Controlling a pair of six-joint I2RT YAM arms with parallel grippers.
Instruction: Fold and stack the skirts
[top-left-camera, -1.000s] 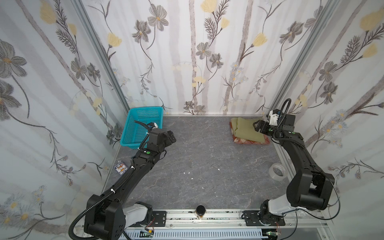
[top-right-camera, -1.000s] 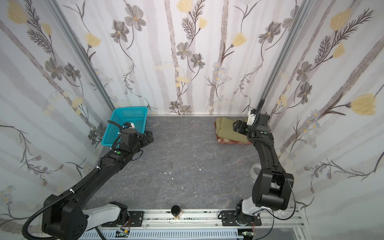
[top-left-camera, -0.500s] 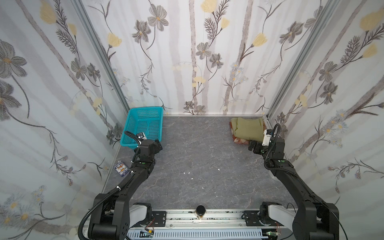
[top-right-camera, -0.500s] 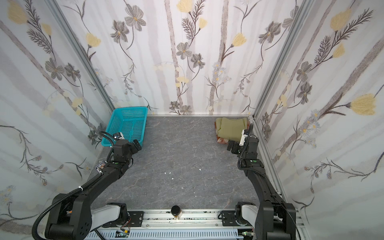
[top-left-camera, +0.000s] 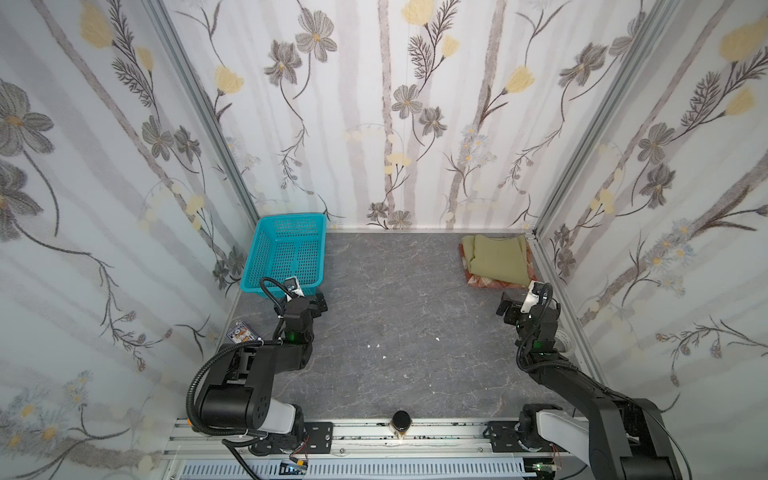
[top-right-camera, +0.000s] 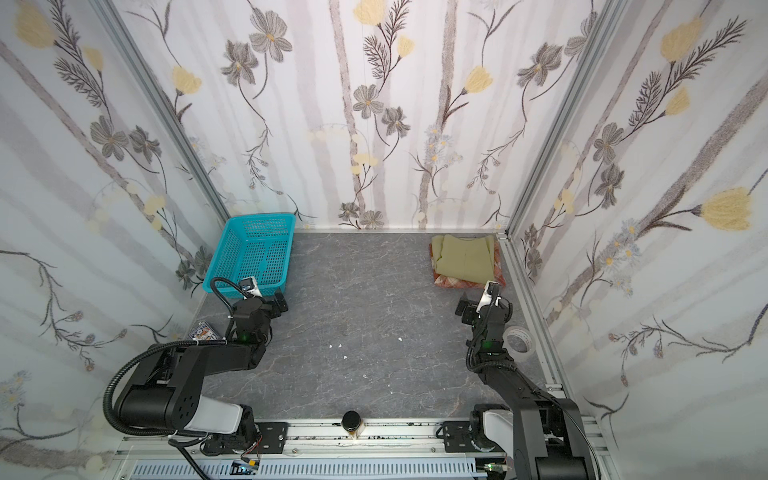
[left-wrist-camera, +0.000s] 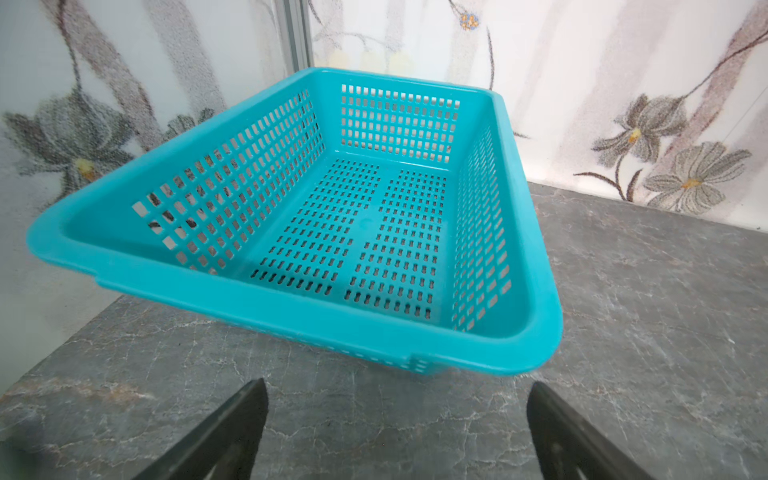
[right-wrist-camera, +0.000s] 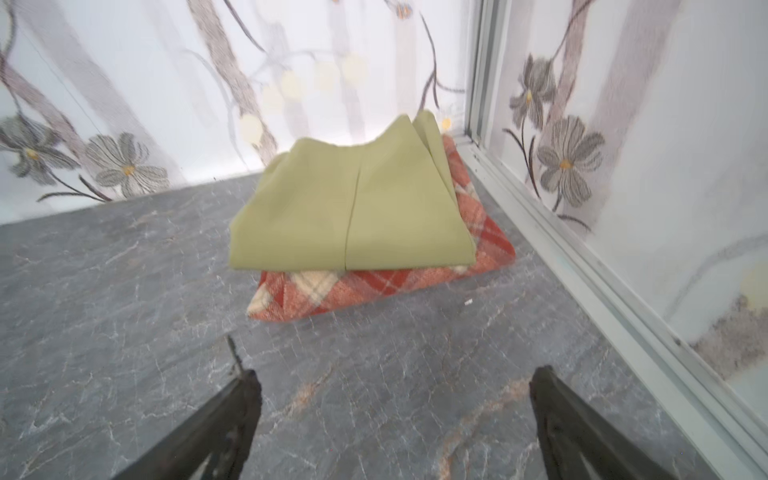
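Saw olive skirt (right-wrist-camera: 353, 216) stacked on folded plaid skirt (right-wrist-camera: 374, 286), far-right counter (top-left-camera: 395, 291) corner. Found L fingers (left-wrist-camera: 232, 424) apart, empty, facing teal basket (left-wrist-camera: 291, 316); R fingers (right-wrist-camera: 224, 419) apart, empty, short of stack.

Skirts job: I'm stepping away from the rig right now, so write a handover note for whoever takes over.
Left gripper: open, empty, facing the empty turquoise basket.
Right gripper: open, empty, short of the olive skirt, not touching.
Skirts: folded olive skirt lies on the folded plaid skirt, far right corner of the table.
Done: both folded and stacked. Left: nothing that shows.
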